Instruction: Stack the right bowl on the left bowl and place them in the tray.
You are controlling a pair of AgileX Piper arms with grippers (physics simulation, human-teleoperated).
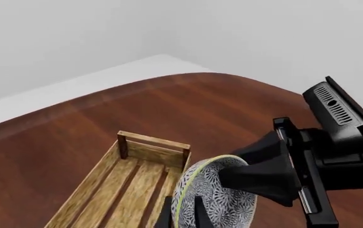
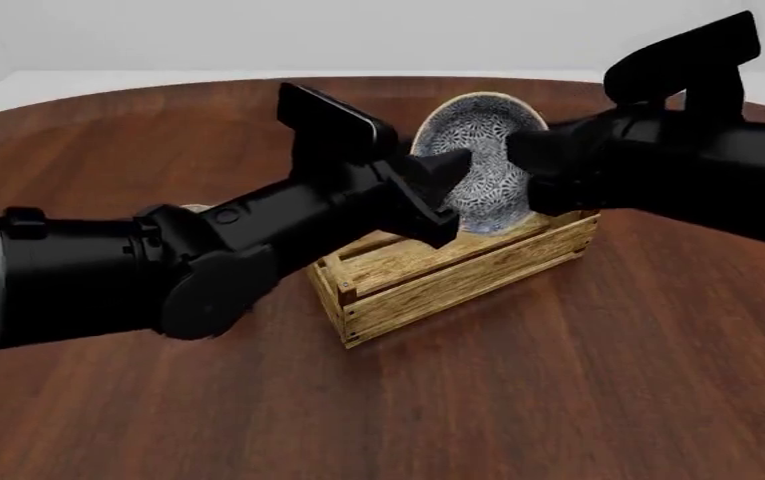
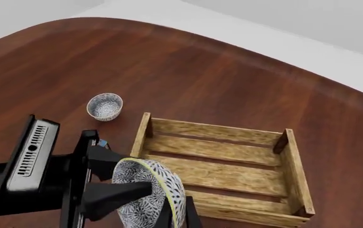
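Tilted on edge above the tray (image 2: pixel 462 275), one bowl (image 2: pixel 478 170) is pinched at its rim between both grippers, the left gripper (image 2: pixel 442 195) clenched on its left side, the right gripper (image 2: pixel 529 175) on its right. The other bowl (image 3: pixel 105 106) sits on the table (image 2: pixel 596 380), left of the tray.

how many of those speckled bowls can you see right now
2. One bowl is held tilted above the tray, between both grippers. The other bowl sits upright on the table beside the tray, apart from it.
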